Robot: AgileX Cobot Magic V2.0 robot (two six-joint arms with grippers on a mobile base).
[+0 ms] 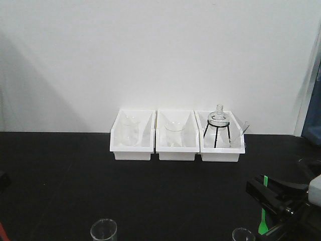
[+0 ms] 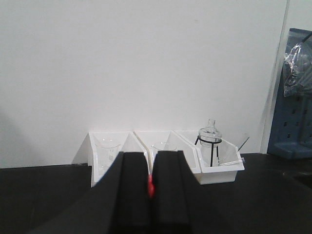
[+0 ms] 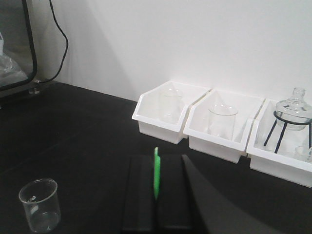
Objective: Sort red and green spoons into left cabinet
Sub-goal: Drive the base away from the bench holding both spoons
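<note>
In the left wrist view my left gripper (image 2: 151, 157) is shut on the red spoon (image 2: 151, 187); only a short red piece shows between the black fingers. My right gripper (image 3: 157, 160) is shut on the green spoon (image 3: 156, 171), which stands on edge between the fingers with its tip poking past them. In the front view the right gripper (image 1: 266, 195) is at the bottom right, well above the black table, with the green spoon (image 1: 263, 213) hanging down. The left cabinet is out of view.
Three white bins (image 1: 175, 135) stand in a row against the back wall, with beakers and a flask on a black tripod (image 1: 217, 125). Two glass beakers (image 1: 104, 231) (image 1: 243, 234) stand near the table's front edge. A blue perforated panel (image 2: 292, 102) is at the far right.
</note>
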